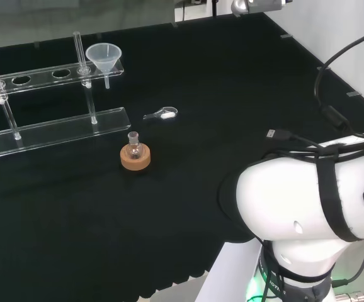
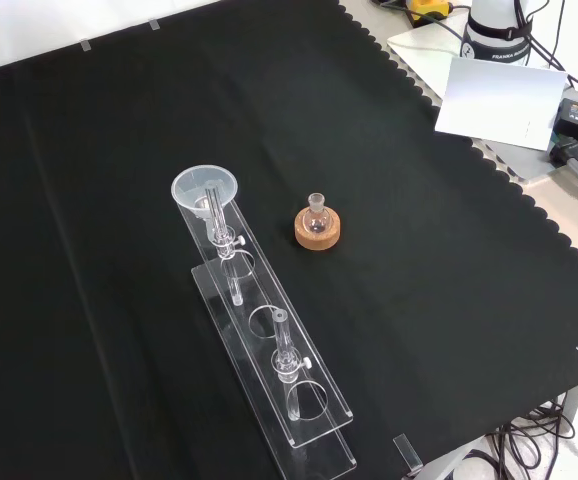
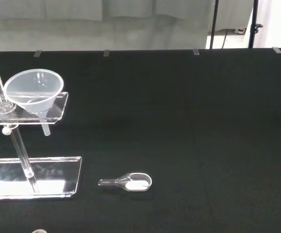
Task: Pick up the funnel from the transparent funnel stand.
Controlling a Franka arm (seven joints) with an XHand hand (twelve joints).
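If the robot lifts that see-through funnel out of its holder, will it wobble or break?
The funnel looks thin and clear, so probably light and stiff. Its smooth cone may be slippery. Its stem hangs through a hole in the transparent funnel stand, so lifting it slantwise might snag and tip it.

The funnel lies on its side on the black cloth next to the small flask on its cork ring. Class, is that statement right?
Not quite. The funnel sits upright in the end hole of the transparent funnel stand, stem hanging through the top shelf, as the head view shows. The small flask does stand on its cork ring on the black cloth.
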